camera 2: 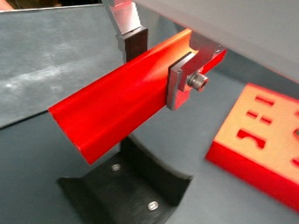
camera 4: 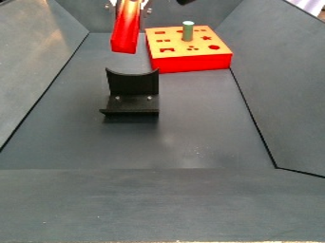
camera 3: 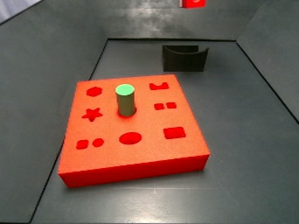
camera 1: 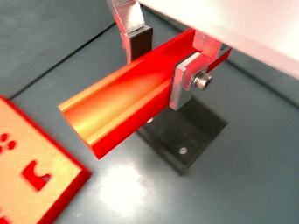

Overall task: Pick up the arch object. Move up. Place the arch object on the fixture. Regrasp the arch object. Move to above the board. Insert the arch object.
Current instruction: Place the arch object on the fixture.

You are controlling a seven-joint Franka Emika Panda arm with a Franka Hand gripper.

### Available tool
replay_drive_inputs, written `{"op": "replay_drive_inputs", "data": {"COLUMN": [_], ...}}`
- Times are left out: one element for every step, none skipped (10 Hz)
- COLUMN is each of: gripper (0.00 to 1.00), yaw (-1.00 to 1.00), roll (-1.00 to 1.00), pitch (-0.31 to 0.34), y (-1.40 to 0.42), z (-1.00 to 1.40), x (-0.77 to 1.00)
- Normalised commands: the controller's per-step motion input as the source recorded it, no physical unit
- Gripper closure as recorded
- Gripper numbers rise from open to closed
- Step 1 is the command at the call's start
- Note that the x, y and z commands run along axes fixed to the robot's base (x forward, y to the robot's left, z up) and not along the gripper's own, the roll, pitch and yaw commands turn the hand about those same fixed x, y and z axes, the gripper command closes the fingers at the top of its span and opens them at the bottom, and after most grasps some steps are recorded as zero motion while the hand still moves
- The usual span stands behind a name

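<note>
The dark grey bench (camera 4: 178, 142) lay inside sloped dark walls, and on it the fixture (camera 4: 129, 92) stood well apart from the board (camera 4: 188, 49), leaving room for the arm to work between them. The hand (camera 1: 163, 59) hung in the air directly above the fixture, its flat silver fingers (camera 1: 187, 77) clamped on the arch object (camera 1: 122, 101) near one end, so most of the red bar jutted out free, tilted steeply downward in a side view (camera 4: 124, 27). Judging by that hold, the bar was lifted but not yet seated in the fixture's notch (camera 3: 184, 55), where a fresh grip could be taken. A green cylinder peg (camera 3: 124, 100) already stood in the board, beside its other shaped cutouts.
</note>
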Motion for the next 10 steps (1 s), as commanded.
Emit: {"op": "replay_drive_inputs", "data": {"gripper": [1.0,1.0,1.0,1.0,1.0,1.0,1.0,1.0,1.0,1.0], "yaw": [-0.08,-0.1,-0.14,-0.15,-0.16,-0.16,-0.15,-0.11,-0.12,-0.14], "roll": [-1.0,-1.0,-1.0,-0.82,-0.64,-0.46,-0.26,-1.0,-1.0,-1.0], "pitch": [0.206,0.209,0.218,0.184,0.141,0.1,0.06,0.179,0.164,0.18], "y": [0.04,0.04,0.05,0.05,0.05,0.04,0.03,0.13,0.14,0.14], "z": [-0.01,-0.02,-0.01,-0.01,-0.02,-0.01,-0.01,-1.0,-1.0,-1.0], "x": [0.06,0.07,0.08,0.08,0.08,0.08,0.07,0.13,0.13,0.14]}}
